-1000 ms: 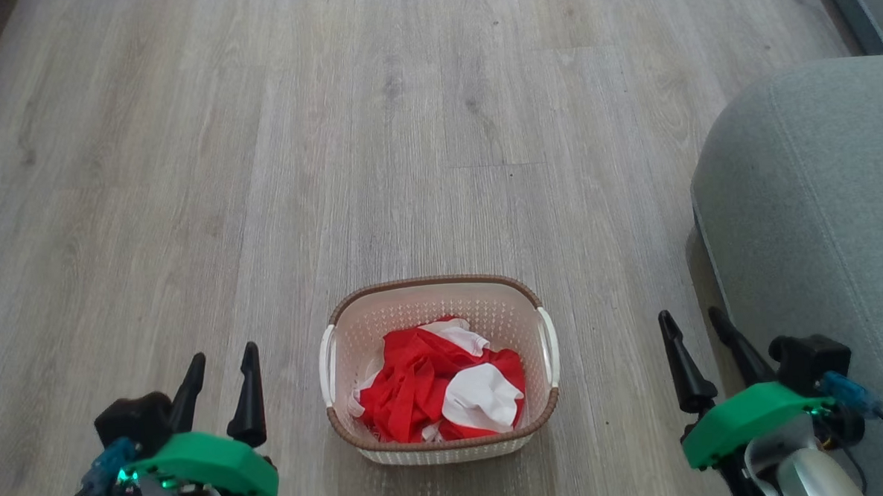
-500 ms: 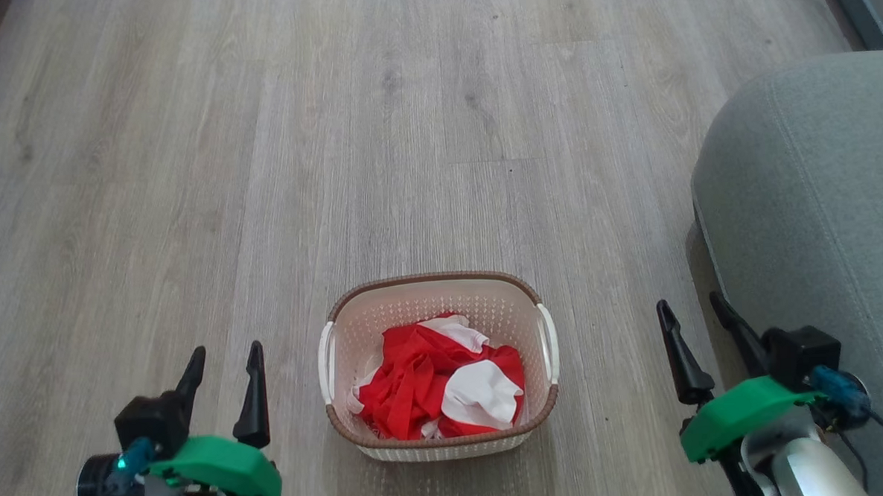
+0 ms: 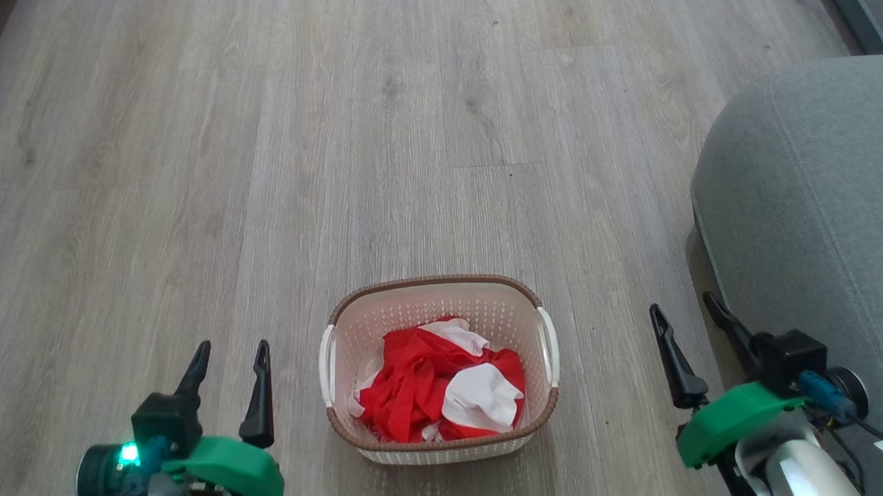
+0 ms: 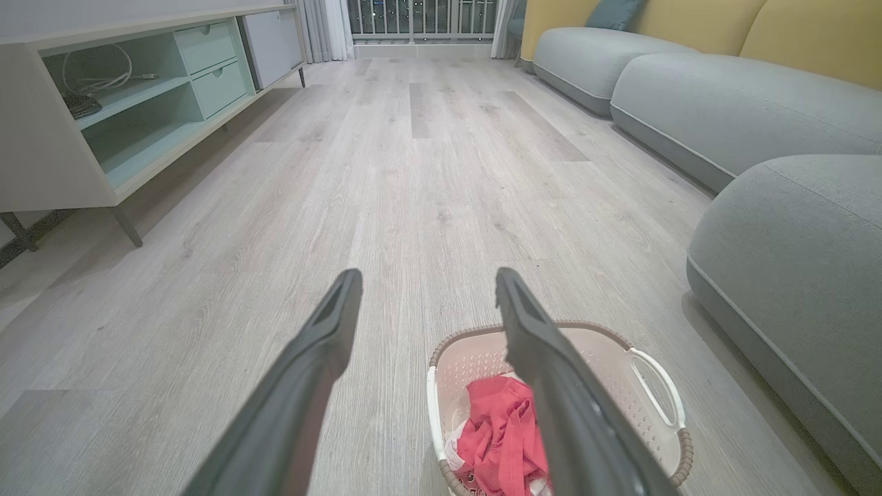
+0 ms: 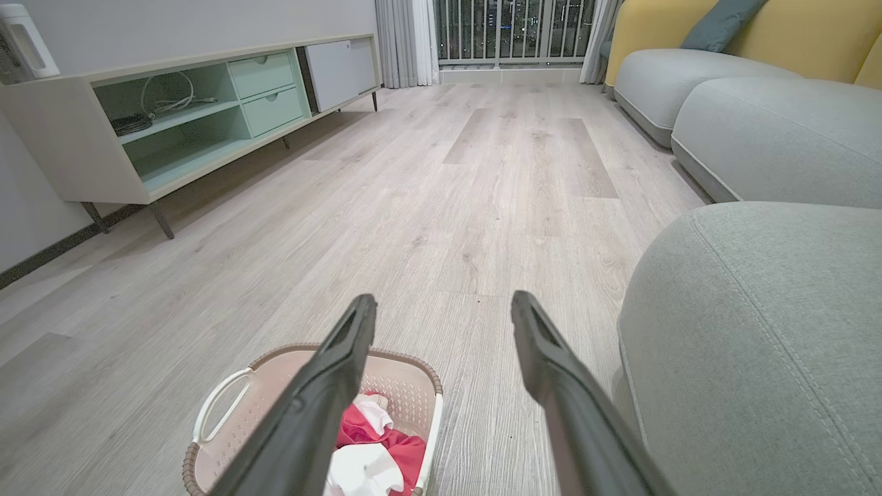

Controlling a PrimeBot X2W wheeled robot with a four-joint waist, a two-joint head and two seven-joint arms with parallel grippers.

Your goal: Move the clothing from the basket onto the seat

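the left gripper [image 3: 233, 348] and right gripper [image 3: 681, 304] hang either side of the basket [image 3: 434, 282], fingers spread and holding nothing. the clothing [image 3: 418, 391] lies bunched inside it (red with white panels). none is on the seat [image 3: 819, 187] beside the right gripper, so the whole move looks still to do.

**A domestic living room.**
A pale wood-plank floor [image 3: 406, 130] runs between a low cabinet [image 5: 69, 151], with drawers [image 5: 265, 89] and cables [image 5: 165, 96] on an open shelf, and a grey sofa [image 5: 778, 131] with yellow backrests [image 5: 792, 34] and a teal cushion [image 5: 720, 21]. Curtains [image 5: 406, 41] hang beside a railing [image 5: 510, 31] at the far end. A basket [image 3: 437, 308] of clothing [image 3: 417, 383] stands on the floor near the grey seat [image 3: 819, 187].
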